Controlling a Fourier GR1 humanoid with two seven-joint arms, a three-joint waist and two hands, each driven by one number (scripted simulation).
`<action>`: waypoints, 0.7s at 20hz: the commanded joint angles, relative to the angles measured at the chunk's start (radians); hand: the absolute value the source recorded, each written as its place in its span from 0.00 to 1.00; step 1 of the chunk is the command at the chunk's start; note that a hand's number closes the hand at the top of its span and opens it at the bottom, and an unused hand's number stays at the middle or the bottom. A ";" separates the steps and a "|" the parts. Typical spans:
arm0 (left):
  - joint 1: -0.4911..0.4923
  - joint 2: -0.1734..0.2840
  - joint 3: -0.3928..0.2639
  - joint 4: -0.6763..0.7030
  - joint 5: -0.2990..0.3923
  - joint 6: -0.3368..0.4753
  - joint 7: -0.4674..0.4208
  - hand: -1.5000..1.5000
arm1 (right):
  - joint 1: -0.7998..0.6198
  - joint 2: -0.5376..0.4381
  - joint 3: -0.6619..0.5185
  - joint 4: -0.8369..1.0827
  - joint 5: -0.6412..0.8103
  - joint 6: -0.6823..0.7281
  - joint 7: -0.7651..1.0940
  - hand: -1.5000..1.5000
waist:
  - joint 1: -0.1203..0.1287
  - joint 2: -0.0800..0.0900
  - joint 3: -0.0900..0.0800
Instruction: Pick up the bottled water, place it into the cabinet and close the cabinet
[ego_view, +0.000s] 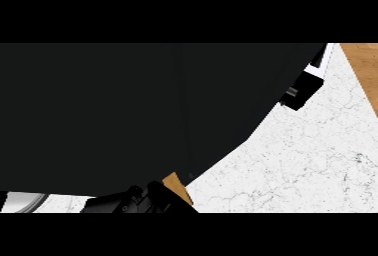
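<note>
A big dark shape (125, 115) fills most of the head view, from the left edge to the upper right, and I cannot tell what it is. The bottled water shows nowhere. Black hand parts (140, 200) poke out under the dark shape at the lower left, beside a small brown wooden corner (177, 186); this looks like my left hand. At the upper right a black and white piece (304, 89) juts from the dark shape's edge over the counter; it may be my right hand. The cabinet cannot be made out as such.
White marble counter (295, 165) shows on the right and lower right. A brown wooden surface (362, 65) lies at the top right corner. A pale grey curved thing (22, 202) sits at the lower left edge.
</note>
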 joint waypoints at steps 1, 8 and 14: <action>0.005 -0.011 0.002 -0.032 -0.006 0.015 0.018 0.00 | -0.189 0.022 -0.005 0.167 -0.115 -0.181 -0.062 1.00 | 0.008 0.009 0.001; 0.066 0.017 0.099 -0.106 0.039 0.000 0.057 0.00 | -0.336 0.023 -0.143 0.366 -0.381 0.001 -0.141 1.00 | -0.004 0.012 0.003; 0.067 0.007 0.106 -0.149 0.042 0.040 0.114 0.00 | -0.271 0.023 -0.137 0.448 -0.523 0.323 -0.122 1.00 | -0.023 0.013 0.003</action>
